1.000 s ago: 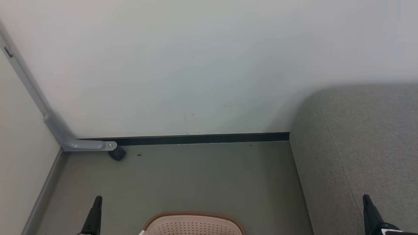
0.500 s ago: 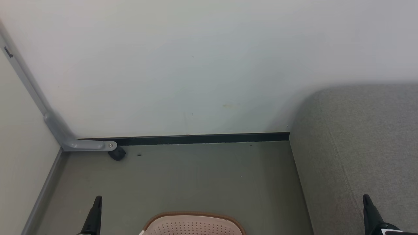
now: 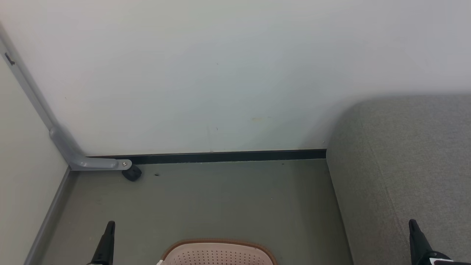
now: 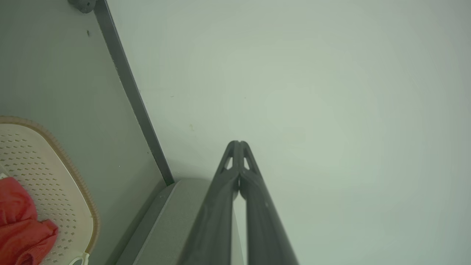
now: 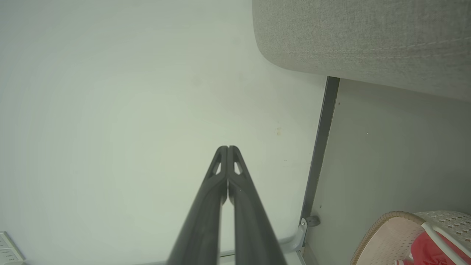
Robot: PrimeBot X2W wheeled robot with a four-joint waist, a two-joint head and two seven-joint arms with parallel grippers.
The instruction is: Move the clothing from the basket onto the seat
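Change: matching earlier head view, nothing shifting
Left gripper [image 4: 239, 143]: staying clenched, empty
Right gripper [image 5: 228, 148]: staying clenched, empty
Clothing [image 4: 18, 224]: lying inside basket [image 4: 48, 158], near seat [image 3: 404, 154]

A plain pale wall [image 3: 220, 73] meets a dull grey-green floor [image 3: 220, 202] along a dark skirting strip [image 3: 228, 156], while at the left a cream panel [image 3: 22, 165] stands on a bent grey metal bracket [image 3: 88, 162] with a small black caster [image 3: 131, 173].

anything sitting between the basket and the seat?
Nothing: in the head view, just bare floor separates the basket from the seat.
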